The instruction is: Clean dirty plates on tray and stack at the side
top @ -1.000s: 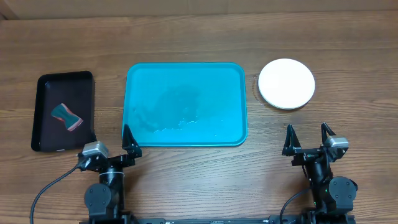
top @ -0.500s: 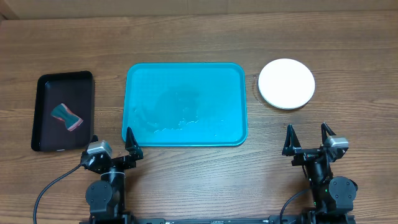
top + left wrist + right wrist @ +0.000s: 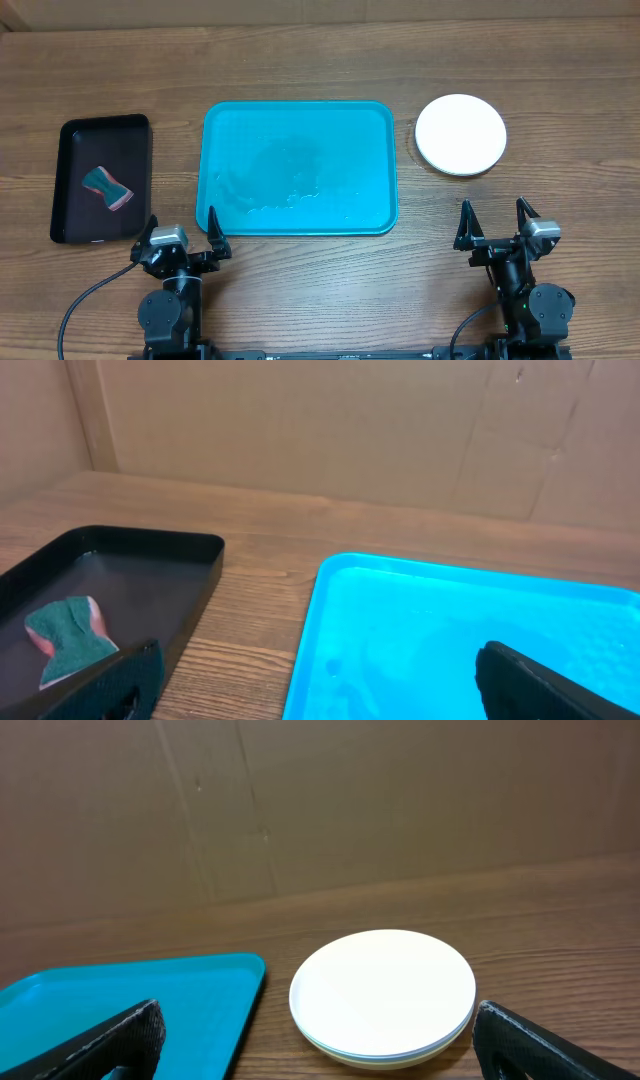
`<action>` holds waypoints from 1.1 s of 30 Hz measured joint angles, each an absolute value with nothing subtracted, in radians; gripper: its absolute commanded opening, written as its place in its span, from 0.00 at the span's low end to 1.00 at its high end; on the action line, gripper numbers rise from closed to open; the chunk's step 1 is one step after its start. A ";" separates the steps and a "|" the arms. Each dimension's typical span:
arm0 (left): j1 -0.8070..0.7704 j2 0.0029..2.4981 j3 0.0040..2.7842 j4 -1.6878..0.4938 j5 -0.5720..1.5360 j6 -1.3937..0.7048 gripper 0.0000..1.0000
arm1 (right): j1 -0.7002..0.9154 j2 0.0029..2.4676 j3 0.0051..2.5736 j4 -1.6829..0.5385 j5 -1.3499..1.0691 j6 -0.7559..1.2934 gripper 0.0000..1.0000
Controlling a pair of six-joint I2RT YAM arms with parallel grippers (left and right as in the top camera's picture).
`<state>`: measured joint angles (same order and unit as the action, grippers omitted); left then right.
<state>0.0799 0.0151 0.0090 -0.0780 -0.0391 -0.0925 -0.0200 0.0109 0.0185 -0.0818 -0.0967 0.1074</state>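
A wooden counter fills the overhead view, its brown boards running left to right with clear grain and darker streaks. Along its far edge stands a wall of plain brown cardboard, upright and meeting the wood in a straight line. Faint creases run down the cardboard, some nearly upright, some slanting. From above, this wall shows only as a pale strip at the top edge. The light is even and soft, with no hard shadows on the wood.
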 measured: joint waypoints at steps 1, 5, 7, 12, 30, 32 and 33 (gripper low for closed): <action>0.080 0.015 0.009 -0.078 -0.037 -0.092 1.00 | -0.020 0.011 0.019 -0.082 -0.097 0.107 1.00; 0.080 0.015 0.009 -0.078 -0.036 -0.083 1.00 | -0.020 0.011 0.019 -0.081 -0.097 0.107 1.00; 0.080 0.015 0.009 -0.078 -0.036 -0.077 1.00 | -0.020 0.011 0.019 -0.082 -0.097 0.107 1.00; 0.080 0.015 0.009 -0.078 -0.036 -0.074 1.00 | -0.020 0.011 0.019 -0.082 -0.097 0.107 1.00; 0.080 0.015 0.009 -0.078 -0.036 -0.074 1.00 | -0.020 0.011 0.019 -0.082 -0.097 0.107 1.00; 0.080 0.015 0.009 -0.078 -0.036 -0.074 1.00 | -0.020 0.011 0.019 -0.082 -0.097 0.107 1.00; 0.080 0.015 0.009 -0.078 -0.036 -0.074 1.00 | -0.020 0.011 0.019 -0.082 -0.097 0.107 1.00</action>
<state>0.0799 0.0151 0.0090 -0.0780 -0.0364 -0.0742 -0.0200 0.0109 0.0185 -0.0818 -0.0967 0.1074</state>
